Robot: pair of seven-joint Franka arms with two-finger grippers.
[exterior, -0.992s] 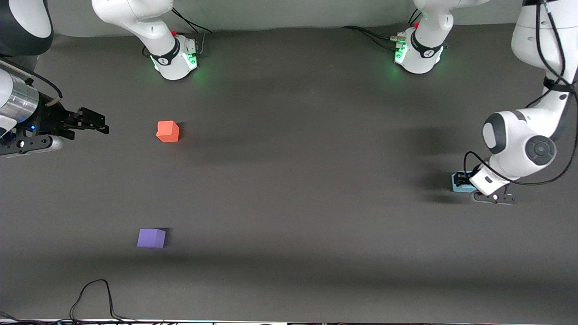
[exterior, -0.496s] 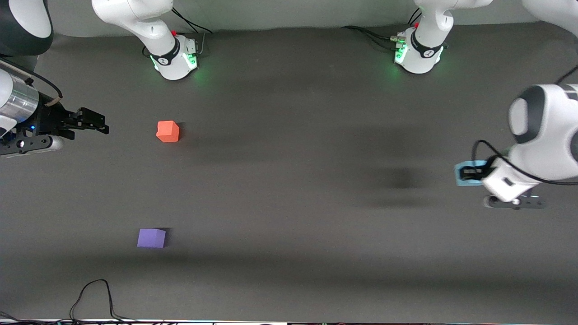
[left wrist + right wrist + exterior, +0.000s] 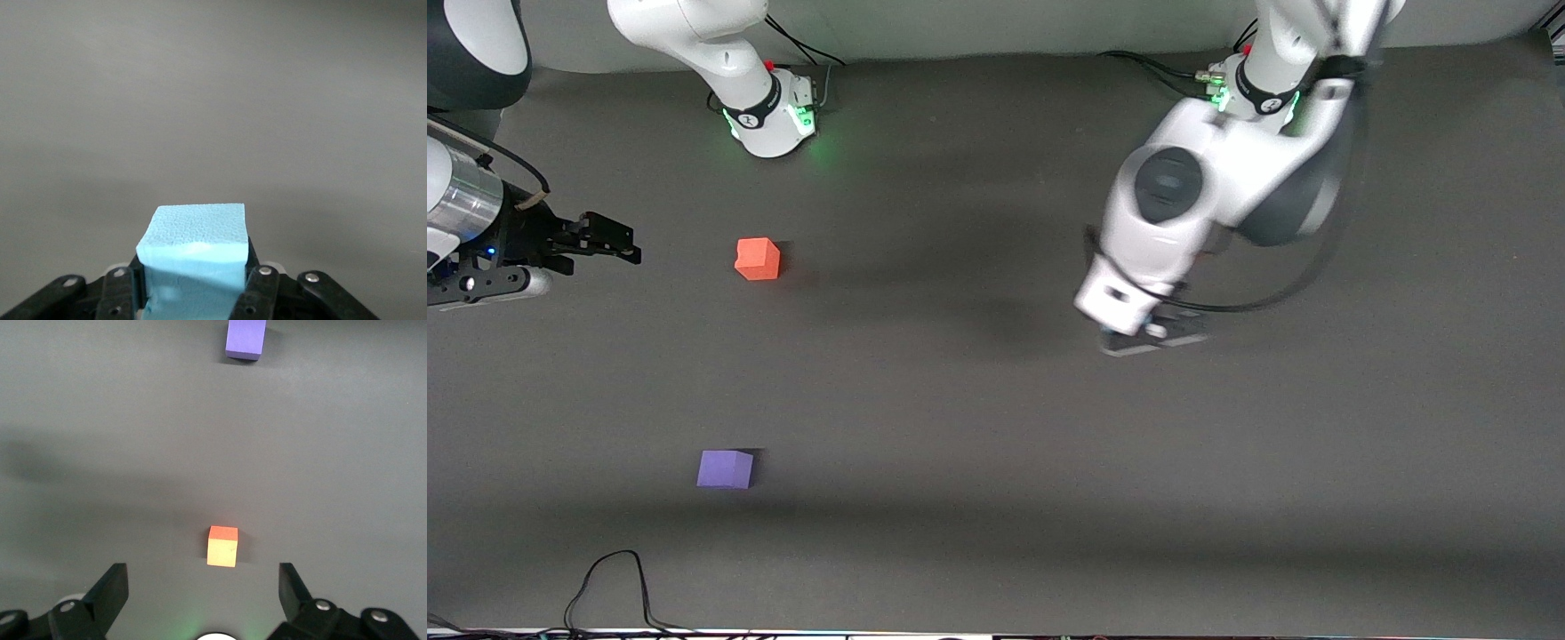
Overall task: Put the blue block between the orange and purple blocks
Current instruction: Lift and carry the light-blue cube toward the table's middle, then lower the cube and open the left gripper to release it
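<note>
My left gripper is shut on the light blue block, which sits between the two fingers. In the front view the block is hidden under the left hand, which hangs over the middle of the table. The orange block lies toward the right arm's end. The purple block lies nearer the front camera than the orange one. Both also show in the right wrist view, orange and purple. My right gripper waits open and empty beside the orange block, farther toward the table's end.
The two arm bases stand along the table's back edge. A black cable loops on the table near the front edge. The table is dark grey.
My left arm has lifted the blue block from the left arm's end of the table and swung it toward the middle. The right arm and the orange and purple blocks have not moved.
</note>
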